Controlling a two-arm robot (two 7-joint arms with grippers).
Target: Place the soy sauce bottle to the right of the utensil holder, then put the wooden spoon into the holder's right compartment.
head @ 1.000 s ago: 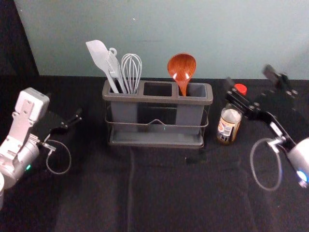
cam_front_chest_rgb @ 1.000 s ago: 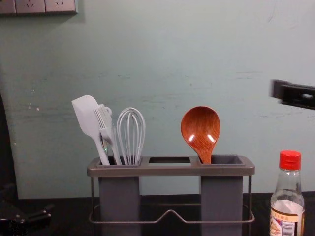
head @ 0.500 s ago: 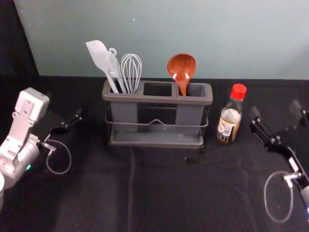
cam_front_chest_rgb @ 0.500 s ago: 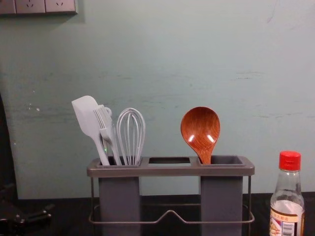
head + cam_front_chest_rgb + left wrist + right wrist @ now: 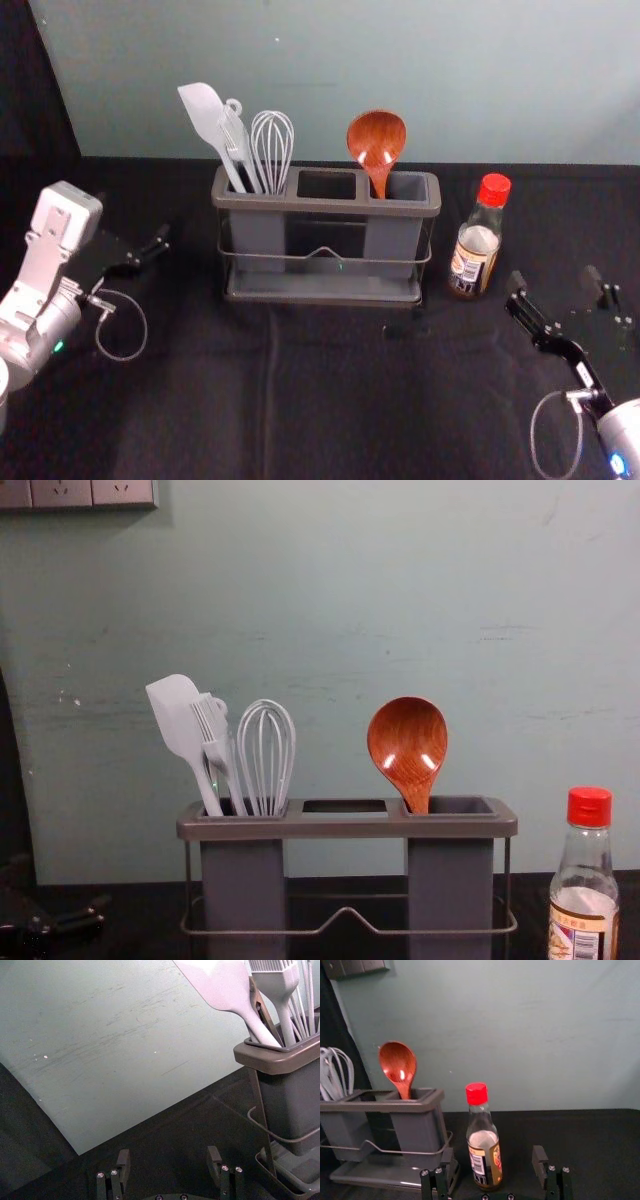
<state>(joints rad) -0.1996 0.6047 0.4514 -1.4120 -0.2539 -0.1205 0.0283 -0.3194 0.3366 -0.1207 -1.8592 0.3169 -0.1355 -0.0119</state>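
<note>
My right gripper (image 5: 556, 283) is open, in front and to the right of the soy sauce bottle (image 5: 475, 245) and apart from it. The bottle stands upright with its red cap on, just right of the utensil holder (image 5: 325, 206). In the holder's right compartment the wooden spoon (image 5: 377, 143) rests bowl up. My left gripper (image 5: 135, 250) is parked left of the holder. In the left wrist view the left gripper (image 5: 170, 1162) has its fingers wide apart. The right wrist view has the right gripper (image 5: 492, 1166) spread, with the bottle (image 5: 484, 1145) standing beyond it.
A white spatula (image 5: 180, 720), a brush (image 5: 215, 740) and a whisk (image 5: 265, 760) stand in the holder's left compartment. A pale wall (image 5: 480, 80) rises behind the dark cloth-covered table (image 5: 330, 400). Wall sockets (image 5: 62, 492) are at upper left.
My right gripper has moved from above and beside the bottle toward the table's front, uncovering the bottle in the head view. Bottle, spoon, holder and left arm stay as they were.
</note>
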